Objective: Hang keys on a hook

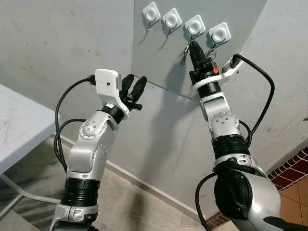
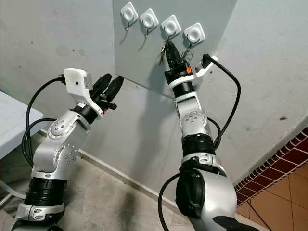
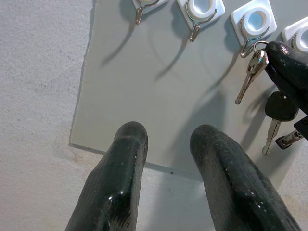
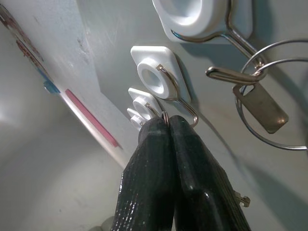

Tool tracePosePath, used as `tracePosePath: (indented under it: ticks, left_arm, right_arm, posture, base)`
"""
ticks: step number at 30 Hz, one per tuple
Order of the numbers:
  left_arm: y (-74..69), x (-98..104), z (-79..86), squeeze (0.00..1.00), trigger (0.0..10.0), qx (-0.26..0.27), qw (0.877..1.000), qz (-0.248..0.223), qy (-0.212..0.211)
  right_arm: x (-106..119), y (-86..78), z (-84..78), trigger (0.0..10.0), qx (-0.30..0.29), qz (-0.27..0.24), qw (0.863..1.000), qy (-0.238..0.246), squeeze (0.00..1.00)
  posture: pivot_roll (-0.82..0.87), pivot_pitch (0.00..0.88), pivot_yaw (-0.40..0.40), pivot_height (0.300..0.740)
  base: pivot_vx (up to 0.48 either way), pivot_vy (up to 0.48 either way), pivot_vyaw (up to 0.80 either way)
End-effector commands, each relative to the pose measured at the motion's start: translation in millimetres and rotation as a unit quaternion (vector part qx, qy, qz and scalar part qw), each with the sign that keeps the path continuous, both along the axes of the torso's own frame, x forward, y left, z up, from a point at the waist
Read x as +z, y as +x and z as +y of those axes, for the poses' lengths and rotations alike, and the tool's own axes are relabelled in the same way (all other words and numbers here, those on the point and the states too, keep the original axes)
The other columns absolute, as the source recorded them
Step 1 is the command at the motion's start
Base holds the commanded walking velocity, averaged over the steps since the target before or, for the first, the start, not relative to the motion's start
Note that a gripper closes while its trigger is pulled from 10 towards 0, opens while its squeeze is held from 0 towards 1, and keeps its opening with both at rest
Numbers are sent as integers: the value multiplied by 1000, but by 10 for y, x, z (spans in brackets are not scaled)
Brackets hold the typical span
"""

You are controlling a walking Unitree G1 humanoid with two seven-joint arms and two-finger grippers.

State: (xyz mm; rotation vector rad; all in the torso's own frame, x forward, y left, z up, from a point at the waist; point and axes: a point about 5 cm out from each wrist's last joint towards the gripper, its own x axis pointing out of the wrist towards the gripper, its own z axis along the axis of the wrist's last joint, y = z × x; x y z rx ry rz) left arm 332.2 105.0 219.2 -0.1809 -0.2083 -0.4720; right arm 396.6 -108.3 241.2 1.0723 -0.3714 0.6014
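Four white hooks sit in a row on a grey board (image 1: 159,62) on the wall. My right gripper (image 1: 194,46) is raised to the third hook (image 1: 195,25) and is shut on a key ring (image 4: 165,115) right beside that hook's wire (image 4: 185,103). I cannot tell whether the ring is over the wire. Silver keys dangle from it. The fourth hook (image 1: 219,33) carries another ring with a metal tag (image 4: 260,108). My left gripper (image 1: 134,87) is open and holds nothing, below the board's lower left edge.
The first hook (image 1: 151,13) and the second hook (image 1: 172,20) are bare. A white table (image 1: 19,125) juts in at the left. A black cable (image 1: 264,82) loops off my right wrist. Red tiles (image 1: 288,168) cover the floor at lower right.
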Motion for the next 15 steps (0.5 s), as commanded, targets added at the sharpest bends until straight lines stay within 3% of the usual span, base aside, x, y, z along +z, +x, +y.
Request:
tracePosePath:
  ticks: [1, 15]
  left_arm:
    - [-20, 36, -26, 0, 10000, -6, 1000, -5, 2]
    - [-24, 33, -21, 0, 10000, -4, 1000, -3, 2]
  right_arm:
    - [123, 11, -28, 10000, -6, -17, 1000, 7, 0]
    - [154, 49, 18, 10000, 0, 2, 1000, 11, 0]
  posture:
    - [229, 0, -120, 736]
    - [229, 0, -123, 736]
  base:
    - [0, 0, 0]
    - [0, 0, 0]
